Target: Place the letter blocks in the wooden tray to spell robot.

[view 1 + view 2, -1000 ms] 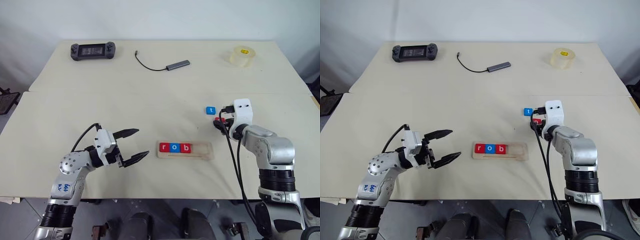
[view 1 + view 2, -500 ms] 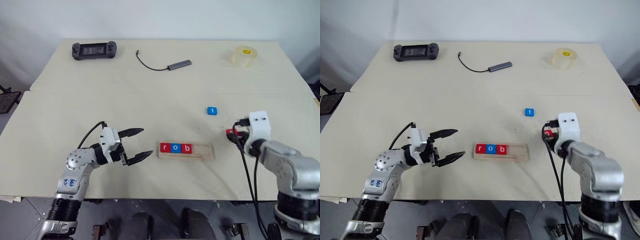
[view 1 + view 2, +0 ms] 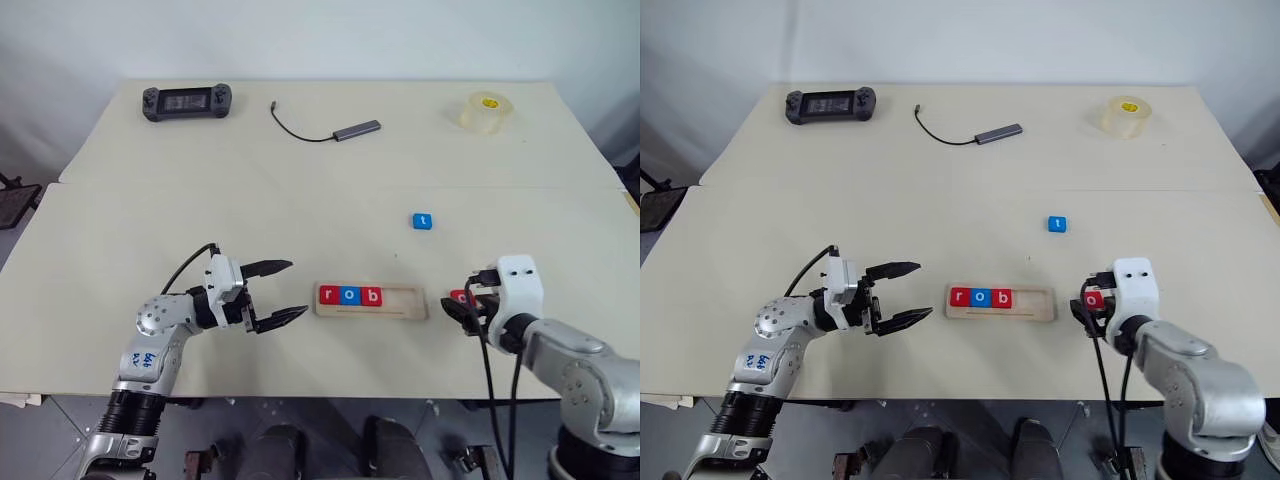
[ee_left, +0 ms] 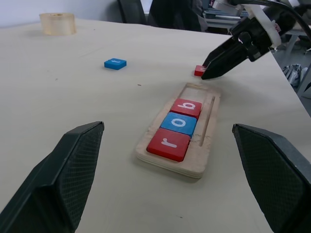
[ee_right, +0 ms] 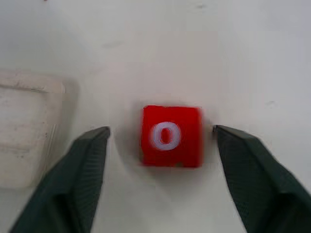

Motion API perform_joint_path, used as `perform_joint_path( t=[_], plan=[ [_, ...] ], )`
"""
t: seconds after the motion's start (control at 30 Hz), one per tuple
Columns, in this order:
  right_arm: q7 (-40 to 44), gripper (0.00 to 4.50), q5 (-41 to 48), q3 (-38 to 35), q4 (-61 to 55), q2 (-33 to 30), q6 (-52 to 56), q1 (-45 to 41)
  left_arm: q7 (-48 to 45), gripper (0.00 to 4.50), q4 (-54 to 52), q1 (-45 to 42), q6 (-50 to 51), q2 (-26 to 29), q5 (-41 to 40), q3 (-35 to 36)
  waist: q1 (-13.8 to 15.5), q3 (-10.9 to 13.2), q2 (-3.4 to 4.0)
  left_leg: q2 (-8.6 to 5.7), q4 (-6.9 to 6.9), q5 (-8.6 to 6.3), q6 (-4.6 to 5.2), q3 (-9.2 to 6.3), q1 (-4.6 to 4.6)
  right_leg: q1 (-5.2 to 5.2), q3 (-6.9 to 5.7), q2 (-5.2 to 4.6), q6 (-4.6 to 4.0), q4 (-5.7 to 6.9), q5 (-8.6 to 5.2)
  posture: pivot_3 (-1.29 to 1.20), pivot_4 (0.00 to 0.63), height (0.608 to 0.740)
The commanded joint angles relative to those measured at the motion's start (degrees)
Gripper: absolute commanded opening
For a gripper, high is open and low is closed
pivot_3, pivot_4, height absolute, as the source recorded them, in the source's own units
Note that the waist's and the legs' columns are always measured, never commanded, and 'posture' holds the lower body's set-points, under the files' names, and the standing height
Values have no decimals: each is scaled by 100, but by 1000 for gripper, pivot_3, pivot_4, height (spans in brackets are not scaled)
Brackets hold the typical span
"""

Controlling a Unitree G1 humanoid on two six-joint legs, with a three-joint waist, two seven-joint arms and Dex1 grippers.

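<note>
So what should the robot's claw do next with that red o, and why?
Probably close the right claw on the red o block again and lift it. The block lies on the table between the open fingers, just past the right end of the wooden tray. The tray holds only r, o, b, so the next empty spot needs this o.

Pale worktop set against a plain white wall

A cream worktop (image 3: 300,170) made of two slabs joined by a seam is seen under even light; a white wall (image 3: 320,40) stands behind it, grey floor below its near edge, and dark chairs (image 4: 170,12) beyond.
</note>
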Motion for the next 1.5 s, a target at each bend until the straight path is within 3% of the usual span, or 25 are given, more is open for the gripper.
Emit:
perform_joint_path(
  t=[0.03,0.13,0.3,0.47,0.67,0.9,1.0,1.13,1.3,1.5],
  plan=[
    [1169,3408,141,71,500,-1189,-1202,85,-13,4500,-152,25,-71,60,-53,92,14,1,2,-1,0,0,2,0,-1,0,0,-1,0,-3,0,0,150,740],
    [2386,3408,77,430,1268,-2149,-2657,276,-3,4500,-228,84,-62,63,-60,92,9,2,-4,2,-14,1,5,1,1,4,-5,3,1,-17,0,0,150,740],
    [4793,3408,-120,1173,2861,-3235,-5235,102,-14,4500,-381,150,-15,81,-76,68,-1,3,-5,4,-16,2,7,12,2,8,-6,3,7,-29,3,0,150,740],
    [6074,3408,-820,2207,4741,-3410,-6994,-1079,2,4500,-550,216,64,137,-108,103,-103,5,-8,9,-7,5,13,16,7,27,-8,0,26,-51,13,0,150,740],
    [6523,3408,-1384,2814,5923,-3109,-7998,-1796,42,4500,-769,354,149,165,-128,109,-105,5,-8,9,-6,4,10,-4,0,29,-22,-4,25,-60,13,0,150,740],
    [6481,3408,-1480,2909,6171,-2703,-8181,-1992,38,4500,-1005,485,252,191,-177,95,-127,5,-7,15,-1,2,2,-9,2,33,-27,-1,25,-61,13,0,150,740],
    [6519,2842,-1483,2911,6175,-2677,-8207,-1956,-1,4500,-1039,495,279,198,-203,91,-121,4,-7,17,1,1,0,-7,3,33,-27,1,24,-59,13,0,150,740],
    [6529,1512,-1405,2847,6170,-2626,-8275,-1980,-114,4500,-1039,459,293,242,-254,86,-120,4,-7,18,8,0,-1,-10,3,37,-29,0,23,-59,13,0,150,740],
    [6571,1445,-1329,2796,5883,-2598,-8234,-2126,-226,4500,-1003,410,254,282,-269,111,-128,4,-7,18,8,-1,-2,-9,3,36,-29,1,23,-57,13,0,150,740],
    [6659,1445,-825,2959,4387,-2356,-6696,-2332,-344,4500,-921,407,98,339,-219,122,-118,5,-3,21,10,-1,-3,-9,-1,30,-29,0,23,-55,12,0,150,740]
  ],
)
